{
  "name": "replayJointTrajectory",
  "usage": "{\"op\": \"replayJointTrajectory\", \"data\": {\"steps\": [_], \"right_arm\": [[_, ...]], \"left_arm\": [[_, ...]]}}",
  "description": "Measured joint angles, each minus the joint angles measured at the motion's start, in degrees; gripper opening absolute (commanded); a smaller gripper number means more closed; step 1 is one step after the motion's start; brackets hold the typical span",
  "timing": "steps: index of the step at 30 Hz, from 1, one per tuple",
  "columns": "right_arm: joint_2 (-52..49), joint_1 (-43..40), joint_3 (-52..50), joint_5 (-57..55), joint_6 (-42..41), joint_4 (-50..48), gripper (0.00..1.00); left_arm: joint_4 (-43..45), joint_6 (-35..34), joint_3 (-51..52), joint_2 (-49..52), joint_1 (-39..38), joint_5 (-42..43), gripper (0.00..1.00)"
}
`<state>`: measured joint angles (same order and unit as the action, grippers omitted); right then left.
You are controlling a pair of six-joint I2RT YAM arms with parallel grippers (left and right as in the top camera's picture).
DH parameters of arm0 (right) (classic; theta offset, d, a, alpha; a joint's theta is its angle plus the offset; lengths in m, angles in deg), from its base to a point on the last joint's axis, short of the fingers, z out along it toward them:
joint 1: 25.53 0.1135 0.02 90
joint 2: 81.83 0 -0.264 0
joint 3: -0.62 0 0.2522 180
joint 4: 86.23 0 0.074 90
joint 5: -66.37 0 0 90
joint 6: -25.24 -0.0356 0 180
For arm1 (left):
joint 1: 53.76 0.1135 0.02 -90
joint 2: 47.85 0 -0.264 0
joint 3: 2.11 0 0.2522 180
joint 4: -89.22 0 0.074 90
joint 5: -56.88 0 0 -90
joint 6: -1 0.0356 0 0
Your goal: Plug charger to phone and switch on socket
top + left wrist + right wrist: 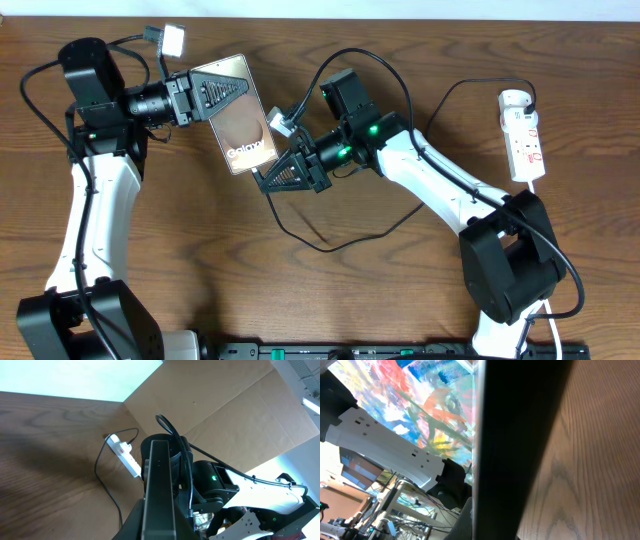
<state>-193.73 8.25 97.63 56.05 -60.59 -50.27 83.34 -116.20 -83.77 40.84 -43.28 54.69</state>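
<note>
The phone (240, 125), bronze with "Galaxy" lettering, is held off the table and tilted by my left gripper (228, 92), shut on its upper end. In the left wrist view it stands edge-on (160, 490) between the fingers (160, 532). My right gripper (268, 180) is at the phone's lower end, shut where the charger cable (330, 245) begins. The plug tip itself shows just below the phone. In the right wrist view a dark slab, the phone (520, 420), rises from the fingers (495, 530). The charger's black plug (527, 100) sits in the white socket (524, 135) at the far right, which also shows in the left wrist view (127, 457).
The charger cable loops on the table below the right arm. A thicker robot cable (360, 55) arcs over the right wrist. A cardboard wall (225, 415) stands at the table's right side. The right arm's base (510, 260) is at the front right.
</note>
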Motion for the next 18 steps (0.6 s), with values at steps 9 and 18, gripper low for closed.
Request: {"op": "replayJointTrajectory", "data": {"steps": [9, 18], "right_arm": [[0.00, -0.17, 0.00, -1.01, 0.00, 0.17, 0.01], [0.00, -0.33, 0.00, -1.29, -0.02, 0.48, 0.01]], "left_arm": [[0.02, 0.00, 0.00, 0.00, 0.00, 0.00, 0.07], [0.57, 0.00, 0.00, 0.00, -0.07, 0.02, 0.08]]}}
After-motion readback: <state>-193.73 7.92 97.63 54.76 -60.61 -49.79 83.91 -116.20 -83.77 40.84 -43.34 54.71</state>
